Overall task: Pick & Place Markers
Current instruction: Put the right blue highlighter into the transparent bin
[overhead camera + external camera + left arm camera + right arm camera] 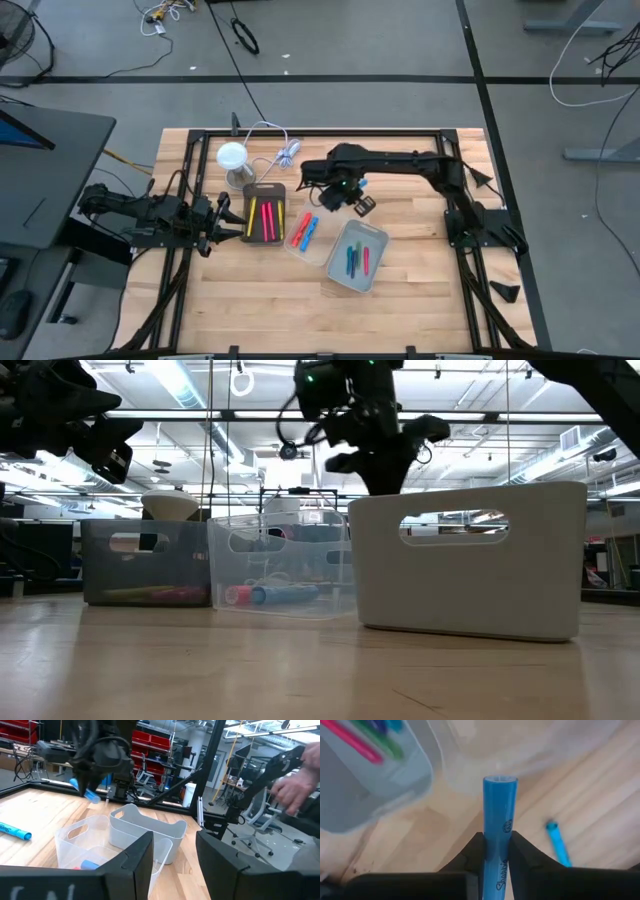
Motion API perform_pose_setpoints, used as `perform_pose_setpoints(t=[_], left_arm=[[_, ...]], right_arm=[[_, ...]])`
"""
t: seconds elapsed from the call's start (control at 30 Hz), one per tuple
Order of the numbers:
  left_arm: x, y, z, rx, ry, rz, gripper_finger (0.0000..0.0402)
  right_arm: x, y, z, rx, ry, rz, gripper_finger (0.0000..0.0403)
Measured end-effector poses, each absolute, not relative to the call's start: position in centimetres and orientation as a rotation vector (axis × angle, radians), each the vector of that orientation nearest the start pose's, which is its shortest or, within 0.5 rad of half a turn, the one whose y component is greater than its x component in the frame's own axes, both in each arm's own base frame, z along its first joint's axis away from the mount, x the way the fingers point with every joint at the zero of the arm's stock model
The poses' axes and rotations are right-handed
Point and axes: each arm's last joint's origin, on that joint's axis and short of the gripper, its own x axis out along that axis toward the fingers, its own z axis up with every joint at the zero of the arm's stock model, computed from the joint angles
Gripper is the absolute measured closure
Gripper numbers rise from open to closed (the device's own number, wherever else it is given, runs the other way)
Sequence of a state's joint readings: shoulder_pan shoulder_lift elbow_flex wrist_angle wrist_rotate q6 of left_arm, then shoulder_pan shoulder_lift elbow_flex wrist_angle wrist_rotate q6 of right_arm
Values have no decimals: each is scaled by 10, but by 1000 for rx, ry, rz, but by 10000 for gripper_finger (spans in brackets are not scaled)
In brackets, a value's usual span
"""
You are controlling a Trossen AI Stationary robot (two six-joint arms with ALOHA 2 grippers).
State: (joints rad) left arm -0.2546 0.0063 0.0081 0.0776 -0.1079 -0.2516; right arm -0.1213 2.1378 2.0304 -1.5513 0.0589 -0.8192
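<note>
Three bins are sitting mid-table in the overhead view. At 9 o'clock of the group, the dark grey plastic bin [264,212] is holding yellow and pink markers [266,219]. In the middle, the clear plastic bin [305,235] is holding red and blue markers [304,231]. At 4 o'clock of that, the light grey handled bin [356,257] is holding blue, green and pink markers [357,262].

The right gripper [496,851] is hovering off the table at 1 o'clock of the clear bin, fingers clamping a blue marker [499,812] that is sticking out past the tips. Another blue marker [557,842] is lying loose on the bare wood nearby.

The left gripper [174,855] is waiting at 9 o'clock of the dark grey bin, fingers parted, gripping nothing.

A white round-topped lamp [232,157] is standing at 11 o'clock of the dark grey bin.
</note>
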Motion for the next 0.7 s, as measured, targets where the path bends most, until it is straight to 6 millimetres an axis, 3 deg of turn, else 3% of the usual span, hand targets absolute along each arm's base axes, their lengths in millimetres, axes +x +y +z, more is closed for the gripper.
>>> perform_pose_setpoints(t=[0.53,0.7], left_arm=[[95,-21,173,-265,-59,-156,248],[95,-21,173,-265,-59,-156,248]], right_arm=[[427,26,284,-786,1313,686,353],[431,39,285,-820,1249,689,353]])
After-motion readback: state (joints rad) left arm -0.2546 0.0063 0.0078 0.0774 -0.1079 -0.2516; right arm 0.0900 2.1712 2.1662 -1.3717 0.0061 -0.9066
